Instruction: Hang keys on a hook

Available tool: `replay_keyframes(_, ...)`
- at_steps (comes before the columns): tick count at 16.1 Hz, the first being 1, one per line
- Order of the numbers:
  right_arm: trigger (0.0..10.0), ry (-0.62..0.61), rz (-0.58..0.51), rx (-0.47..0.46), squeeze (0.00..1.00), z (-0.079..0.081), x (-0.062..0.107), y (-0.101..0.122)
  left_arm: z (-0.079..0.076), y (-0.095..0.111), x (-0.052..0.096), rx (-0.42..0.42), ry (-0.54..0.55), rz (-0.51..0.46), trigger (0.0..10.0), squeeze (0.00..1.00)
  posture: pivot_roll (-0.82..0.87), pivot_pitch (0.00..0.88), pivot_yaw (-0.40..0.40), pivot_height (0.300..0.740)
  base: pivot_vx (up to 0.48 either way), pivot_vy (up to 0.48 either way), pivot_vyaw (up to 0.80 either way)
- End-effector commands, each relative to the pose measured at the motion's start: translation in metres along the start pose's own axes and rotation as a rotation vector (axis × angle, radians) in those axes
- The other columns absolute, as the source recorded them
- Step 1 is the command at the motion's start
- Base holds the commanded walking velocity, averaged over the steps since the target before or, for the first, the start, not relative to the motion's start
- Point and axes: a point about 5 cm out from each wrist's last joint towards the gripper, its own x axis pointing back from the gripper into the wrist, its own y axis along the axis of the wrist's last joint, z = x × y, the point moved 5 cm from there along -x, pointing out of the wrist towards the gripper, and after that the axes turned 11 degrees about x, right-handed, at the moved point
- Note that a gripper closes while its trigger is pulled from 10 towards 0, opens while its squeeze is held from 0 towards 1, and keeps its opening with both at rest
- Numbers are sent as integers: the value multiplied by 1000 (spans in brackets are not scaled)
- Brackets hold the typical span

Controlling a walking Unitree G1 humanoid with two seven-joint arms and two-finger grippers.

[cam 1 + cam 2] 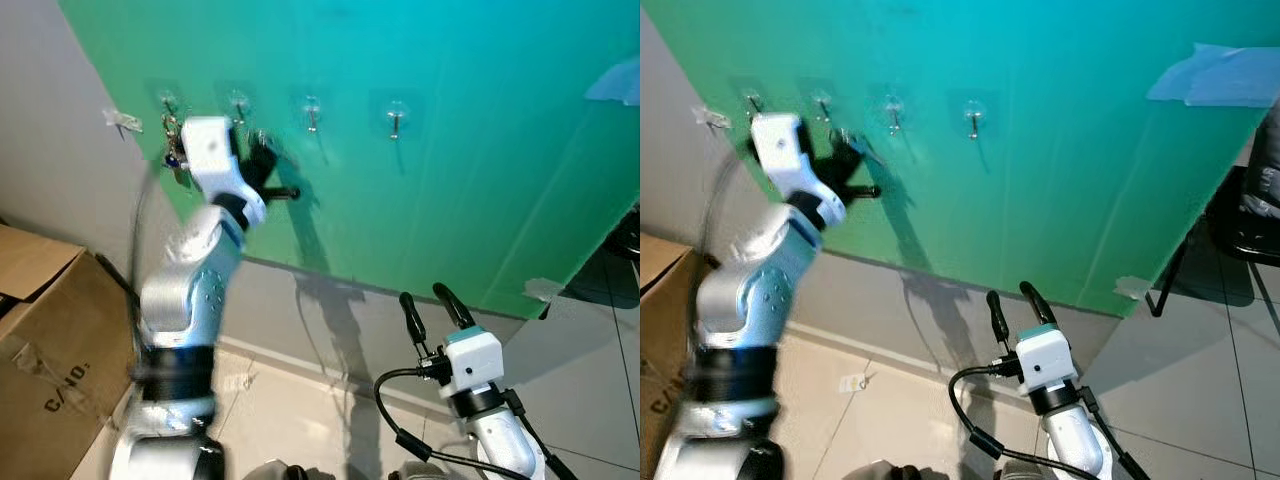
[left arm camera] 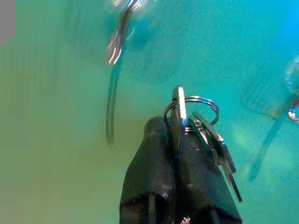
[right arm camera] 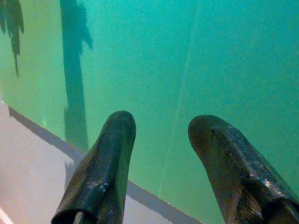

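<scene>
The left end effector [image 2: 180,154] is clamped on the keys [image 2: 205,140] — about three blades on one ring [image 2: 194,108], their long axes slanting back along the fingers. Four hooks line the green wall [image 1: 450,180]; one hook [image 2: 120,35] sits just beyond the fingertips. The right end effector [image 1: 432,303] hangs low, fingers apart.

Left arm raised high at the upper left of the head views, silver forearm angled up, wrist bent. Left gripper [image 2: 180,140] pressed shut on the keys [image 2: 205,140], black fingers [image 2: 149,172] side by side and touching, pinching one flat key upright between them with the ring and other keys hanging just beside. Right arm low at the lower right of the frame, wrist about level. Right gripper [image 1: 432,305] pointing forward, its two fingers [image 3: 105,168] spread well apart, holding nothing.
</scene>
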Motion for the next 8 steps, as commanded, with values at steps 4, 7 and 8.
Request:
replay_keyframes(4,10000,12,-14,-7,0,4,-4,4,2,18,15,303,-47,-92,10000,0,-201,24,108,736,0,0,0)
replay_keyframes(7,10000,14,-14,-4,0,6,-5,5,-1,31,19,293,-110,-134,10000,0,-197,24,112,736,0,0,0)
replay_keyframes(8,10000,14,-16,0,0,6,-6,6,-3,35,19,297,-130,-142,10000,0,-197,25,112,736,0,0,0)
